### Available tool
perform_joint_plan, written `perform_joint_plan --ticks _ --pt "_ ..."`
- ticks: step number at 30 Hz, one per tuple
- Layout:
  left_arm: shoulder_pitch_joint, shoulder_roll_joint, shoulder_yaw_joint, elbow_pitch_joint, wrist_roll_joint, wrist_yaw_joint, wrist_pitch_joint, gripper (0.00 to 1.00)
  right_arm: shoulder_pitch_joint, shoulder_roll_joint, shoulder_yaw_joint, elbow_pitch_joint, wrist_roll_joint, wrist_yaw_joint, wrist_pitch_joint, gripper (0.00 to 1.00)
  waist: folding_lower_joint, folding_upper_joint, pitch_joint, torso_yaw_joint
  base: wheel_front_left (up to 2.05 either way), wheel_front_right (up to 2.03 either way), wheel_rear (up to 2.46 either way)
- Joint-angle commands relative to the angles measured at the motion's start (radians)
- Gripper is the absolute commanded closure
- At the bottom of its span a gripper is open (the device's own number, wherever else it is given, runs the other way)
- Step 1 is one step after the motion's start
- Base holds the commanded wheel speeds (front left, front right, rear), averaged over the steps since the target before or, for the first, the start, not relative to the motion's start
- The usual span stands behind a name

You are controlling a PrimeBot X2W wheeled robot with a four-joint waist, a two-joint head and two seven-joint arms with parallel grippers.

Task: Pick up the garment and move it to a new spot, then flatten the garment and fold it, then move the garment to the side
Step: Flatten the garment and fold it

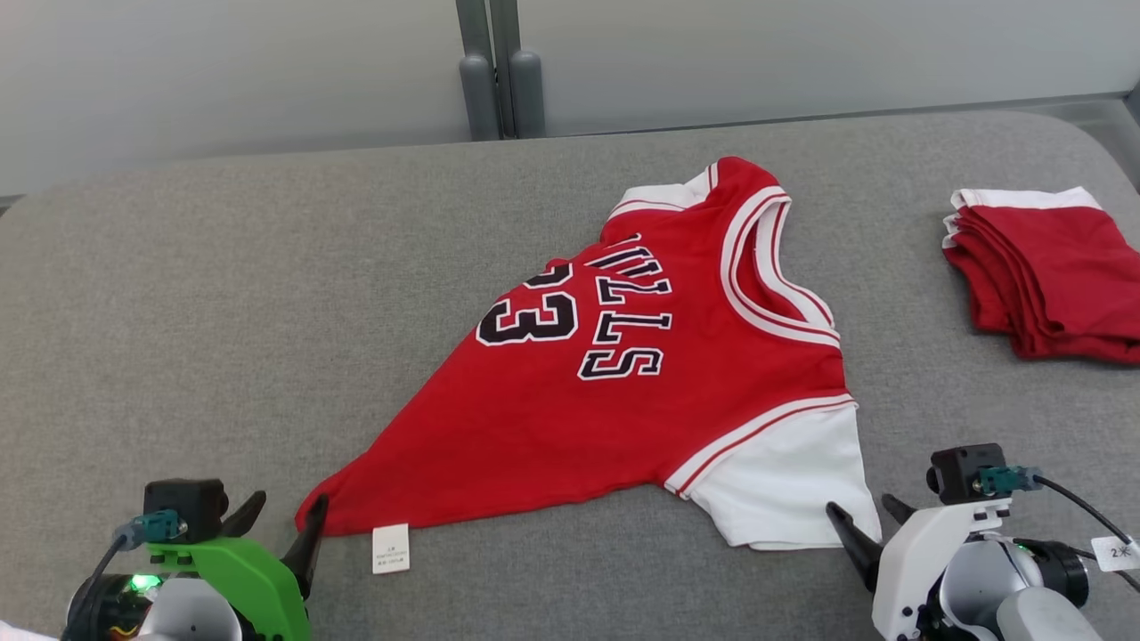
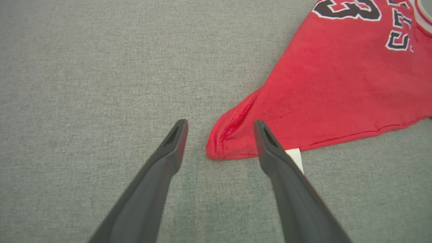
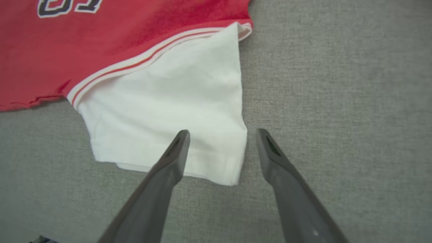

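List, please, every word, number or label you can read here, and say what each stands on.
"BULLS": black, white-outlined letters on the red jersey; the first letter is partly creased.
"23": on the same jersey, beside the lettering; one digit partly folded.
"2": on the small white cable label at the lower right; the mark after it is unclear.
White tag at the jersey's hem: print too small to read.

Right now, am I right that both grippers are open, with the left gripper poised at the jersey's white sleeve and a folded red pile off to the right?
Not quite: the left wrist view shows the left gripper poised at the red hem corner of the jersey, beside the white tag; the white sleeve is at the right gripper. The rest holds.
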Motion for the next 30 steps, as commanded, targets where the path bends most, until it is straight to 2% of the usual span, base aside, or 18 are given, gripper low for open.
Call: perform_joint_plan --ticks 1,10,16,17,18,19,20,21,22,23,24,25,30 --pt "-0.027 0.008 -0.002 0.007 -0.009 -0.007 0.006 0.00 -0.019 0.006 0.001 0.006 0.006 0.000 0.005 0.00 0.0000 0.0000 0.032 -0.004 0.00 0.00 0.00" --pt "-0.073 0.006 -0.032 0.083 -0.040 -0.039 0.053 0.00 -0.042 0.052 -0.006 0.085 -0.011 0.000 0.056 0.00 0.0000 0.0000 0.066 -0.012 0.00 0.00 0.00" --pt "-0.091 0.011 -0.040 0.126 -0.048 -0.047 0.048 0.00 -0.032 0.067 0.021 0.090 0.014 0.000 0.094 0.00 0.0000 0.0000 0.074 -0.019 0.00 0.00 0.00" --pt "-0.096 0.008 -0.041 0.134 -0.055 -0.047 0.047 0.00 -0.029 0.070 0.030 0.089 0.020 0.000 0.102 0.02 0.0000 0.0000 0.075 -0.020 0.00 0.00 0.00" --pt "-0.100 0.006 -0.047 0.145 -0.057 -0.051 0.054 0.00 -0.025 0.074 0.039 0.087 0.030 0.001 0.109 0.20 0.0000 0.0000 0.076 -0.021 0.00 0.00 0.00" --pt "-0.101 0.006 -0.053 0.154 -0.061 -0.054 0.060 0.00 -0.022 0.076 0.045 0.084 0.036 0.002 0.113 0.33 0.0000 0.0000 0.077 -0.022 0.00 0.00 0.00" --pt "-0.103 0.004 -0.057 0.165 -0.069 -0.056 0.062 0.00 -0.020 0.076 0.053 0.081 0.043 0.002 0.120 0.50 0.0000 0.0000 0.078 -0.023 0.00 0.00 0.00" --pt "-0.105 0.003 -0.061 0.173 -0.072 -0.057 0.063 0.00 -0.018 0.074 0.058 0.078 0.048 0.002 0.123 0.54 0.0000 0.0000 0.078 -0.024 0.00 0.00 0.00" --pt "-0.107 0.003 -0.065 0.182 -0.076 -0.058 0.062 0.30 -0.016 0.073 0.063 0.075 0.054 0.002 0.126 0.63 0.0000 0.0000 0.078 -0.024 0.00 0.00 0.00" --pt "-0.108 0.002 -0.068 0.188 -0.080 -0.061 0.061 0.52 -0.014 0.071 0.066 0.073 0.059 0.002 0.128 0.71 0.0000 0.0000 0.078 -0.025 0.00 0.00 0.00" --pt "-0.109 0.002 -0.072 0.195 -0.083 -0.062 0.059 0.78 -0.013 0.066 0.069 0.071 0.063 0.002 0.127 1.00 0.0000 0.0000 0.077 -0.025 0.00 0.00 0.00" --pt "-0.111 0.002 -0.075 0.199 -0.083 -0.063 0.055 0.98 -0.013 0.062 0.070 0.069 0.065 0.001 0.122 1.00 0.0000 0.0000 0.076 -0.025 0.00 0.00 0.00" --pt "-0.121 0.006 -0.090 0.219 -0.095 -0.068 0.023 1.00 -0.027 0.042 0.061 0.052 0.048 0.000 0.059 1.00 0.0000 0.0000 0.065 -0.023 0.00 0.00 0.00"
